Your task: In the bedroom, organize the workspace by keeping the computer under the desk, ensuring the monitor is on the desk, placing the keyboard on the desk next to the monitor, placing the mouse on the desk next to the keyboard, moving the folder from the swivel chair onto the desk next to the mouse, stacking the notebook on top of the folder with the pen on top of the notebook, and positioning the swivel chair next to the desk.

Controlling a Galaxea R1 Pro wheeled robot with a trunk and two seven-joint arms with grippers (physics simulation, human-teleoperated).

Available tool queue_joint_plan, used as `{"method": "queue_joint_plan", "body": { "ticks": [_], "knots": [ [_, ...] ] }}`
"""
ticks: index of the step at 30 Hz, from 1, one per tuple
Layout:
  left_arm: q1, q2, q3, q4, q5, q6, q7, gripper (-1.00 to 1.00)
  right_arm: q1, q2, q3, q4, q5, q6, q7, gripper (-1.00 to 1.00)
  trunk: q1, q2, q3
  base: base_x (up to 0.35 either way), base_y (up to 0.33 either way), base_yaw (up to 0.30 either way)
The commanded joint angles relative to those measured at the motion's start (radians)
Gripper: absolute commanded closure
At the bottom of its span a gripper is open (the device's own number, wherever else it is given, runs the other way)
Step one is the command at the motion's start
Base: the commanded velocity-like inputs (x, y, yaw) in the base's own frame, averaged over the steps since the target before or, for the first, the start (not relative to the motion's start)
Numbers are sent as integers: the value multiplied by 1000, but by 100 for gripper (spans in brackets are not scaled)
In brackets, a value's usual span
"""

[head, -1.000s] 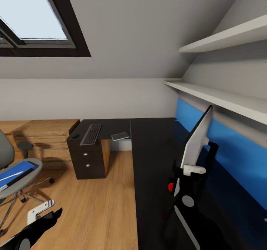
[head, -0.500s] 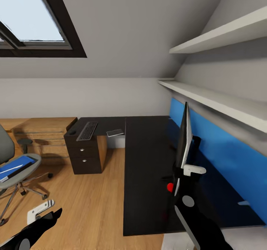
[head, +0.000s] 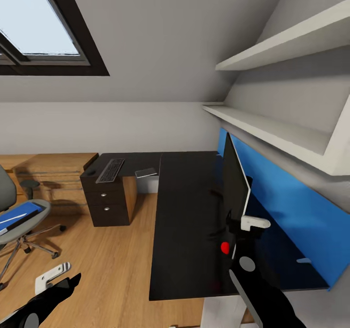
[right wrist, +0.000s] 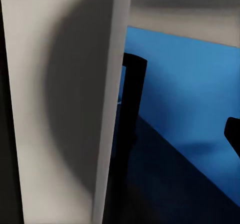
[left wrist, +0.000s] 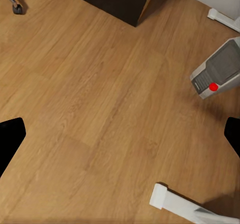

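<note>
The black L-shaped desk (head: 184, 211) runs along the blue wall panel. My right gripper (head: 241, 225) is open at the lower edge of the monitor (head: 235, 184), which stands almost edge-on over the desk with its black front facing the room; its white back (right wrist: 55, 109) is close up in the right wrist view. The keyboard (head: 110, 170), the mouse (head: 90, 172) and the notebook (head: 146, 173) lie on the desk's far wing. The blue folder (head: 20, 214) with the white pen (head: 11, 218) rests on the swivel chair (head: 26, 228). My left gripper (head: 54, 278) hangs open over the floor. The computer (left wrist: 217, 73) stands on the floor.
A black drawer unit (head: 104, 201) carries the desk's far wing, with a wooden dresser (head: 53, 172) beside it. Two white shelves (head: 272, 128) jut out above the blue panel (head: 291, 206). A white desk leg (left wrist: 175, 203) crosses the wooden floor (left wrist: 100, 109).
The whole view has pulled back, so the camera moved. The monitor has turned at my right gripper: its white back showed before, now its black front does.
</note>
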Motion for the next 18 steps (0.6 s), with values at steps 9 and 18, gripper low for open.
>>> {"method": "queue_joint_plan", "body": {
  "ticks": [9, 18],
  "knots": [
    [-1, -1, 2, -1, 8, 6, 0, -100, -1, -2, 5, 0, -6, -5, -4, -100, 0, -1, -2, 0, -3, 0],
    [-1, -2, 2, -4, 9, 6, -1, -100, -1, -2, 5, -1, -6, -8, -4, -100, 0, -1, -2, 0, -211, 0]
  ]
}}
